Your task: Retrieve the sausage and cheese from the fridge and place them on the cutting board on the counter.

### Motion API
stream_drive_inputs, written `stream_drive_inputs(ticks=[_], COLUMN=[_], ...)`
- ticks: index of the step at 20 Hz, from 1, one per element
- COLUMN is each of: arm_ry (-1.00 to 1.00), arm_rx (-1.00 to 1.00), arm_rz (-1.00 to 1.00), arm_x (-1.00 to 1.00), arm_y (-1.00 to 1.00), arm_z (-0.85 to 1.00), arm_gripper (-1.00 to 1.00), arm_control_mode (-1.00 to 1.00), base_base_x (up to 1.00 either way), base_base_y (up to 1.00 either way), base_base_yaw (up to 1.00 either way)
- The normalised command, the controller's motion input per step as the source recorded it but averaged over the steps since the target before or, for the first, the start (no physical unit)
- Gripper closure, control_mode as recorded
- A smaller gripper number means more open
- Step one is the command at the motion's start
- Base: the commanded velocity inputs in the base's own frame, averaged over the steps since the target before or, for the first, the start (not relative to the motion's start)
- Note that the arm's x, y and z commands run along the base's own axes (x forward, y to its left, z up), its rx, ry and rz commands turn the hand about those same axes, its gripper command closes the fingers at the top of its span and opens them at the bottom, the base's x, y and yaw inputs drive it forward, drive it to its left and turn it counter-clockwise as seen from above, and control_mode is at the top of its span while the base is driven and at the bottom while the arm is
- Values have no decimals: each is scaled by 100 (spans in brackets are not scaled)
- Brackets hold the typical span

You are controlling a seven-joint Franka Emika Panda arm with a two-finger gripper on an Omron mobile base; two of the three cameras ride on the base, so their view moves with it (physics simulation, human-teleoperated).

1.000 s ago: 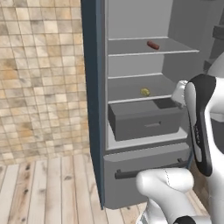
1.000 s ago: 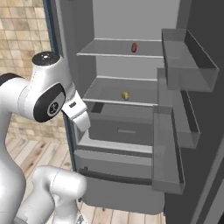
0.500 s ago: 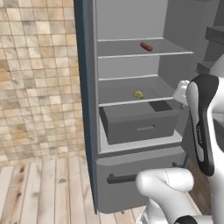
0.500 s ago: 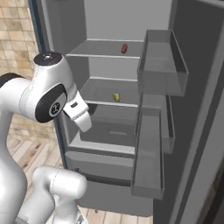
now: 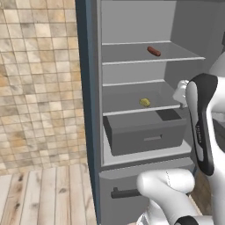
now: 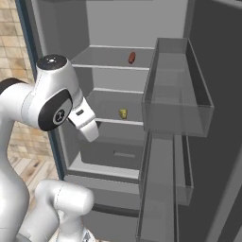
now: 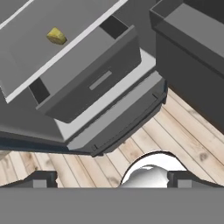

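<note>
The fridge (image 5: 90, 110) stands open in front of me. The dark reddish-brown sausage (image 5: 154, 51) (image 6: 132, 57) lies on its upper shelf. On the shelf below sits the small yellow cheese (image 5: 144, 102) (image 6: 123, 113) (image 7: 57, 36). My gripper (image 7: 113, 180) is open, its two dark fingertips (image 7: 41, 179) wide apart with nothing between them. It hangs in front of the fridge, below and short of the cheese shelf, looking down over the drawer. The cutting board and the counter are out of view.
A grey drawer (image 5: 145, 132) (image 7: 100, 78) sticks out under the cheese shelf, with a lower compartment front (image 5: 127, 191) beneath it. The open door's bins (image 6: 177, 90) (image 7: 192, 52) reach out on the right. A tiled wall (image 5: 39, 88) and wooden floor (image 5: 44, 193) lie to the left.
The whole picture has shifted: the base has driven closer, and the fridge looks larger, with the door bins nearer the middle of the right base view. The sausage and cheese lie as before. Gripper still open.
</note>
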Motion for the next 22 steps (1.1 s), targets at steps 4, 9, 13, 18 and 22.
stream_drive_inputs(ticks=[4, 9, 13, 18, 22], arm_ry=[0, 0, 0, 0, 0], arm_rx=[0, 0, 0, 0, 0], arm_rz=[0, 0, 0, 0, 0], arm_x=[0, 0, 0, 0, 0], arm_y=[0, 0, 0, 0, 0], arm_z=[0, 0, 0, 0, 0], arm_gripper=[-100, -100, -100, -100, -100], arm_control_mode=[100, 100, 100, 100, -100], base_base_x=[0, 0, 0, 0, 0], base_base_y=[0, 0, 0, 0, 0], base_base_yaw=[0, 0, 0, 0, 0])
